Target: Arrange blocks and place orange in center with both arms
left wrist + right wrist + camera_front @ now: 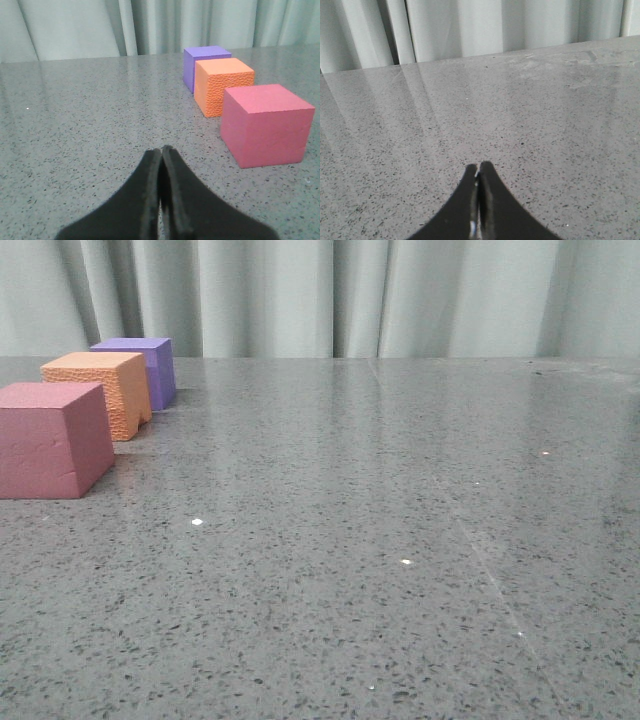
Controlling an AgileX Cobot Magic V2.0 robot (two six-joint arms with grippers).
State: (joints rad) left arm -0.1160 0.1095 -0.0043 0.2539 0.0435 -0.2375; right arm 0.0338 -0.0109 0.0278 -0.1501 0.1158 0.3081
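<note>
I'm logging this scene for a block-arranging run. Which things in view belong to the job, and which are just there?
Part of the job:
pinkish-red cube
orange cube
purple cube
left gripper, jaws closed, empty
right gripper, jaws closed, empty

Just there:
speckled grey table
pale curtain

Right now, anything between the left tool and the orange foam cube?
Nothing visible. The shut left tool faces bare speckled tabletop; the orange pebbled foam cube sits off to one side, mid-row between the purple foam cube and the pinkish-red foam cube.
</note>
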